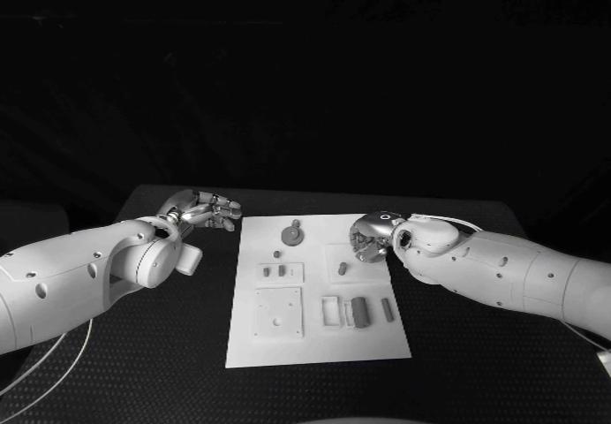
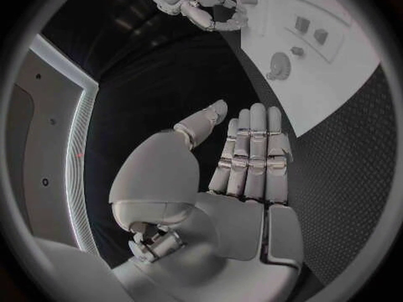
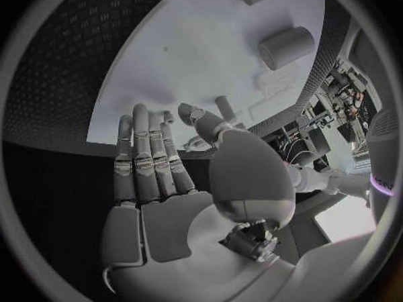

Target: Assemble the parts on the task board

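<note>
I see my left hand (image 1: 204,210) off the task board (image 1: 319,353), fingers (image 2: 256,147) straight, holding nothing; right hand (image 1: 372,238) over the board, fingers (image 3: 147,161) extended, empty.

Task board (image 1: 319,344): centre of table (image 1: 153,371).
Left hand (image 1: 204,210): beside board's far left corner, off it.
Right hand (image 1: 372,237): over board's far right part.
Parts (image 1: 359,312): on board, both halves.
</note>
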`<state>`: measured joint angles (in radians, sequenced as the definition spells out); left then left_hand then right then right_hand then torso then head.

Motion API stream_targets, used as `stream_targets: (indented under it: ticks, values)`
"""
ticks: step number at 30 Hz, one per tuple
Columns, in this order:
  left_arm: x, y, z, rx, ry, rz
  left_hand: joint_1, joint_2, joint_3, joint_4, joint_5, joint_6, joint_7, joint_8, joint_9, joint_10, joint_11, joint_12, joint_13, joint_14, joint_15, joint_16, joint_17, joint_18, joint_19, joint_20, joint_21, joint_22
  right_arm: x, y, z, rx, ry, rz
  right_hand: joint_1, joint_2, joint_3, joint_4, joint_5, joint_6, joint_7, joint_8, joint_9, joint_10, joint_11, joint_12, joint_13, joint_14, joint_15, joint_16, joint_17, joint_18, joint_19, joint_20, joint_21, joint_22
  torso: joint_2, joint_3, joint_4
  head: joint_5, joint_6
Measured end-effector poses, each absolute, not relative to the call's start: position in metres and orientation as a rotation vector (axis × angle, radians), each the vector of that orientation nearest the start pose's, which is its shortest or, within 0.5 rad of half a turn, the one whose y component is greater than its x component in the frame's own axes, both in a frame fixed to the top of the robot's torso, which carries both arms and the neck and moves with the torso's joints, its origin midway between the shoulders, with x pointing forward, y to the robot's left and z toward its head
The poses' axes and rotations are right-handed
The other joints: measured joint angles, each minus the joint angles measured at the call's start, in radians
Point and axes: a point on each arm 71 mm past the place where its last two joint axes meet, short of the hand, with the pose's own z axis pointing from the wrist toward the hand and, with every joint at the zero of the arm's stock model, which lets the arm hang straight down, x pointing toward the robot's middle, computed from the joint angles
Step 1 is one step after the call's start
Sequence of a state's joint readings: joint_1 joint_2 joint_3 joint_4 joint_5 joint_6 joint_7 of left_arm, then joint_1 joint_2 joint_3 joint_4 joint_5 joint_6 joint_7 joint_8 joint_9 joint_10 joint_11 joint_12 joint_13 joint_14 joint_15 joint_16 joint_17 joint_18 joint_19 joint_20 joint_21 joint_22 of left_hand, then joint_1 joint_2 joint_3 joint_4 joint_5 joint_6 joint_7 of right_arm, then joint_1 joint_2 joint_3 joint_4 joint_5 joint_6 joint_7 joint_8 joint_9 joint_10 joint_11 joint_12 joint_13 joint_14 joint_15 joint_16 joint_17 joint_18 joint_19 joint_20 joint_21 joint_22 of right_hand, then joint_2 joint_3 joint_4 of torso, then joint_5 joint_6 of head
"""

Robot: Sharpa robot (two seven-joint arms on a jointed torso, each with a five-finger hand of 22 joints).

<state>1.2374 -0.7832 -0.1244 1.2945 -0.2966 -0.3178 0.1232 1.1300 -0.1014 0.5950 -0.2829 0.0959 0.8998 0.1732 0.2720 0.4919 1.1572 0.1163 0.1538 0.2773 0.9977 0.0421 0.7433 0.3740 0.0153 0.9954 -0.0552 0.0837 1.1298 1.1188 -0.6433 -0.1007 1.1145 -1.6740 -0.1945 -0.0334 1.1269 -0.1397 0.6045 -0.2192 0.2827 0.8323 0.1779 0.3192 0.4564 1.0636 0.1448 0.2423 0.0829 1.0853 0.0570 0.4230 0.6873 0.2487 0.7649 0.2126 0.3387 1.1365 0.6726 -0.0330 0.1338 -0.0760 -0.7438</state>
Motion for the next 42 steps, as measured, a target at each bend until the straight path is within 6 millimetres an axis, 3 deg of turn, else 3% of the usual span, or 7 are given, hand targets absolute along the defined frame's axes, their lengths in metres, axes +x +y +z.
stream_targets:
  ticks: [5,13,18,22,28,34,42]
  values:
    - [0.525,0.253,-0.215,-0.969,1.67,-1.081,0.0,0.0,-0.003,0.003,0.0,-0.013,0.004,0.0,-0.003,-0.018,0.007,-0.008,-0.005,0.0,0.0,-0.008,0.009,0.0,0.0,0.0,-0.007,-0.004,0.52,-0.212,-0.278,-0.401,1.84,0.388,0.019,0.021,-0.004,-0.005,0.0,0.022,-0.005,0.01,0.0,0.026,-0.008,-0.005,0.007,0.007,-0.006,0.0,0.009,0.0,0.009,-0.002,-0.002,0.004,0.0,0.0006,-0.0009,0.0,-0.002]
    - [0.525,0.252,-0.214,-0.968,1.668,-1.082,0.0,0.0,-0.003,0.003,0.0,-0.021,0.007,0.0,-0.005,-0.026,0.011,-0.012,-0.008,0.004,0.004,-0.013,0.014,0.0,0.0,0.0,-0.006,-0.006,0.522,-0.21,-0.278,-0.405,1.836,0.386,0.024,0.093,0.005,-0.046,0.0,0.059,-0.025,0.027,0.008,0.058,-0.019,-0.016,0.015,0.012,-0.009,-0.008,0.023,0.0,0.016,-0.002,-0.014,0.009,0.001,0.0015,-0.0017,-0.003,-0.002]
    - [0.526,0.251,-0.214,-0.968,1.669,-1.083,0.0,0.0,-0.003,0.003,0.0,-0.025,0.01,0.0,-0.006,-0.026,0.012,-0.012,-0.008,0.004,0.004,-0.012,0.016,0.0,0.0,0.0,-0.006,-0.006,0.522,-0.209,-0.278,-0.417,1.832,0.379,0.042,0.118,0.029,-0.065,0.004,0.079,-0.03,0.032,0.01,0.08,-0.027,-0.024,0.021,0.022,-0.011,-0.011,0.033,0.0,0.032,-0.007,-0.016,0.012,0.001,0.0016,-0.0014,-0.004,-0.003]
    - [0.526,0.252,-0.214,-0.969,1.669,-1.082,0.0,0.0,-0.007,0.002,0.0,-0.025,0.01,0.0,-0.006,-0.026,0.012,-0.012,-0.008,0.004,0.004,-0.016,0.017,0.0,0.0,0.0,-0.01,-0.007,0.523,-0.208,-0.279,-0.434,1.826,0.368,0.065,0.095,0.121,-0.037,0.006,0.089,-0.033,0.034,0.008,0.097,-0.03,-0.035,0.025,0.033,-0.012,-0.019,0.042,0.0,0.045,-0.005,-0.024,0.014,0.001,0.0015,-0.001,-0.005,-0.004]
    - [0.526,0.252,-0.214,-0.97,1.669,-1.081,0.0,0.0,-0.008,0.002,0.0,-0.025,0.01,0.0,-0.006,-0.03,0.009,-0.012,-0.009,0.004,0.004,-0.016,0.019,0.0,0.0,0.0,-0.01,-0.007,0.523,-0.205,-0.28,-0.464,1.812,0.351,0.062,0.072,0.13,-0.044,0.005,0.095,-0.035,0.036,0.007,0.104,-0.029,-0.043,0.031,0.033,-0.012,-0.02,0.047,0.0,0.045,-0.005,-0.024,0.019,0.002,0.0015,-0.001,-0.006,-0.007]
    - [0.526,0.253,-0.214,-0.971,1.669,-1.078,-0.004,-0.004,-0.008,0.002,0.0,-0.031,0.011,0.0,-0.007,-0.033,0.012,-0.012,-0.01,0.004,0.004,-0.02,0.021,0.0,0.0,0.0,-0.01,-0.008,0.522,-0.204,-0.281,-0.499,1.792,0.327,0.063,0.016,0.134,-0.048,0.005,0.098,-0.035,0.027,0.004,0.104,-0.029,-0.054,0.032,0.033,-0.012,-0.03,0.054,0.0,0.045,-0.005,-0.029,0.028,0.002,0.0016,-0.0014,-0.007,-0.01]
    - [0.526,0.253,-0.214,-0.973,1.67,-1.076,-0.004,-0.004,-0.008,0.002,0.0,-0.031,0.011,0.0,-0.006,-0.033,0.012,-0.012,-0.01,0.004,0.004,-0.02,0.023,0.0,0.0,0.0,-0.009,-0.009,0.52,-0.201,-0.283,-0.519,1.765,0.318,0.063,-0.027,0.13,-0.043,0.005,0.101,-0.031,0.027,0.005,0.12,-0.034,-0.057,0.038,0.033,-0.012,-0.031,0.062,0.0,0.047,-0.007,-0.034,0.036,0.003,0.0023,-0.0021,-0.011,-0.011]
